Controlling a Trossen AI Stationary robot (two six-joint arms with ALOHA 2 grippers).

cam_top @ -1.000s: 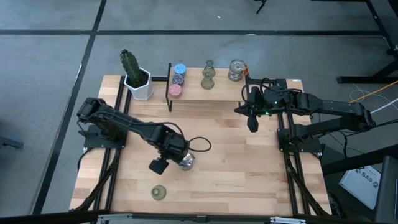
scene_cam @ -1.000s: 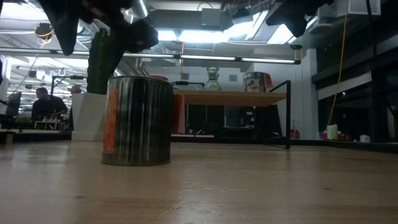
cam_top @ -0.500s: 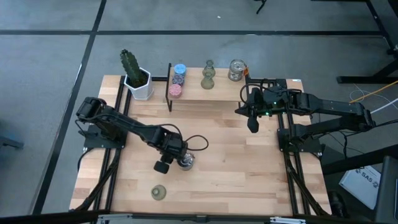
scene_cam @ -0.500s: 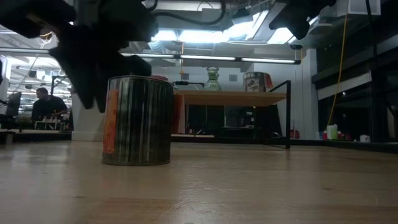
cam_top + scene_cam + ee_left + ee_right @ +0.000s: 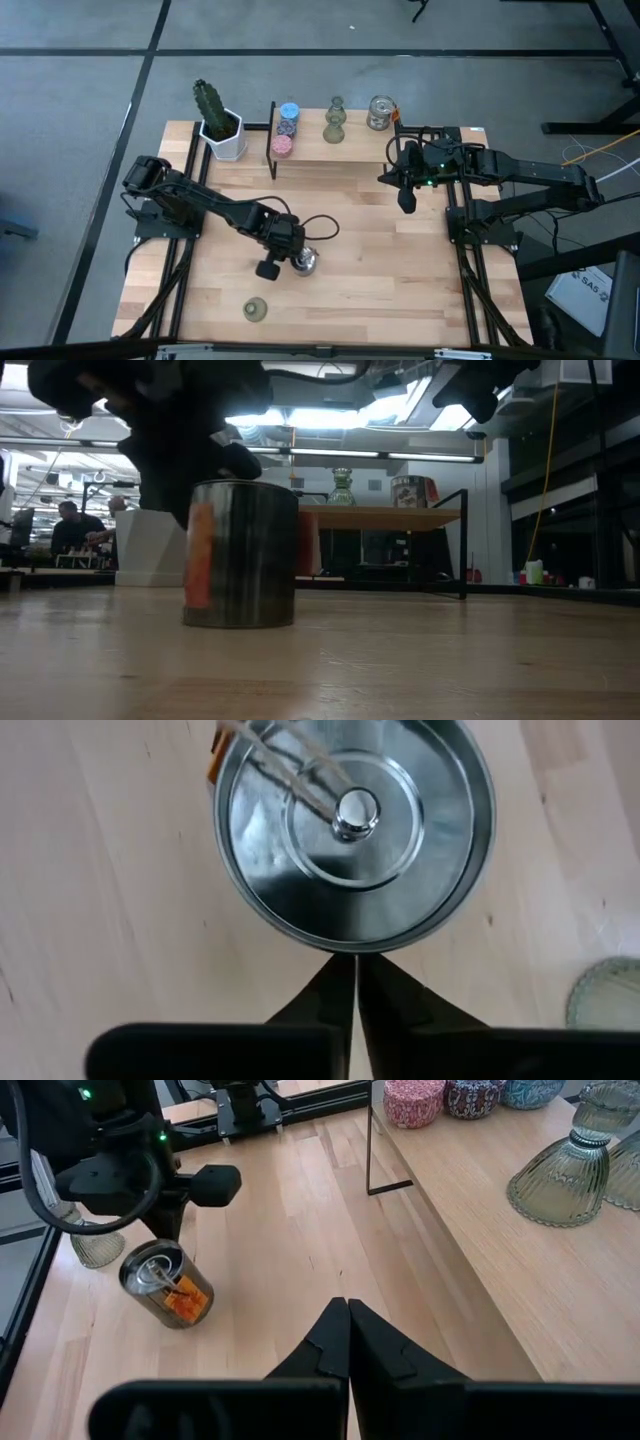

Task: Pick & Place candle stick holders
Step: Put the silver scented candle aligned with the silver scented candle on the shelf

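A shiny silvery cup (image 5: 306, 263) with an orange label stands upright on its base on the table, left of middle. My left gripper (image 5: 295, 263) is shut right beside it, on its left side. One olive-green flared holder (image 5: 255, 310) stands near the front edge. On the raised shelf (image 5: 350, 148) at the back stand pink (image 5: 283, 146), dark (image 5: 287, 127) and blue (image 5: 290, 110) round holders, two green flared ones (image 5: 335, 120) and a second silvery cup (image 5: 380, 112). My right gripper (image 5: 405, 204) hangs shut above the table, by the shelf's right end. My left gripper has its shut fingertips (image 5: 340, 970) against the outside of the cup's rim (image 5: 356, 948), on the cup's left side. The fingers come from above, pointing down. Nothing is between them. The cup (image 5: 240, 555) stands upright on the table.
A white pot with a cactus (image 5: 222, 128) stands at the back left beside the shelf. A black post (image 5: 273, 140) marks the shelf's left end. Bare wood lies between the cup and my right arm.
My left gripper has come down beside the silvery cup, moved a little toward the table's right edge and shut without taking hold. The cup has slid slightly toward the right, staying upright.
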